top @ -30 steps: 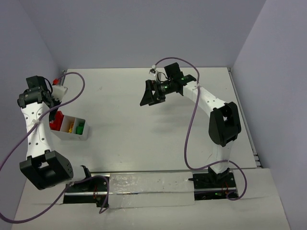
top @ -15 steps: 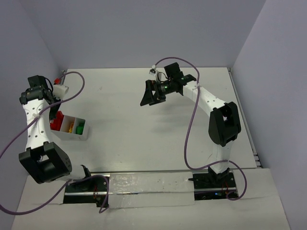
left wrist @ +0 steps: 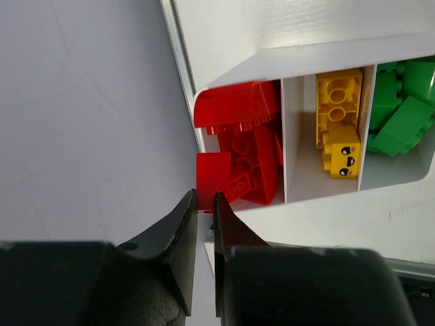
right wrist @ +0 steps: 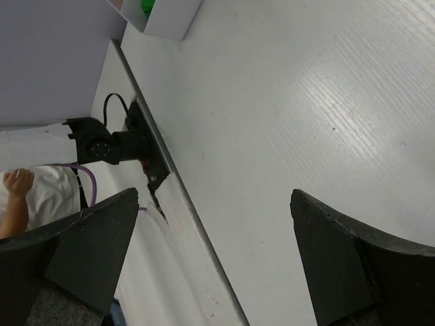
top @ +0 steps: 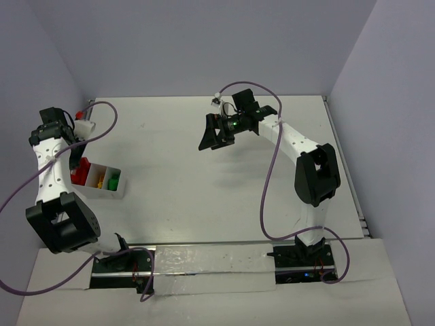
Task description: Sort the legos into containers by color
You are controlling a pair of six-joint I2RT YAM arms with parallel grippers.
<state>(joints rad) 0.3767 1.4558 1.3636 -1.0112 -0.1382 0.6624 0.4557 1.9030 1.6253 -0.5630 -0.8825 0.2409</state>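
Pinched almost flat, left gripper (left wrist: 204, 204): only a sliver between the jaws, a fleck of red showing in that slit. Nipped, not merely lying behind the tips. Right at those tips, held, one red brick (left wrist: 213, 178) over the outer corner of the container (left wrist: 326, 58), with more red bricks (left wrist: 248, 153) heaped in the same end compartment. Next compartment along, yellow bricks (left wrist: 338, 129), one with a little face. Beyond the second divider, green bricks (left wrist: 401, 109). All legos in view but that held red one lying inside the container, colour by colour, so by the look of it a sort close to finished. Over on the other side, right gripper (right wrist: 215, 197) spread to the full, nothing between the fingers, hanging above bare table (right wrist: 306, 102), well apart from the container. Now the change: within the last second, left arm (top: 51, 176) with its elbow drawn up from the near edge toward the container, wrist hardly shifted, jaws just as tight as before. Right arm (top: 299, 146) not budged. Reads as a settling over the red compartment rather than a release, with the drop not yet made. Next call: opening squarely over the reds, minding the corner.
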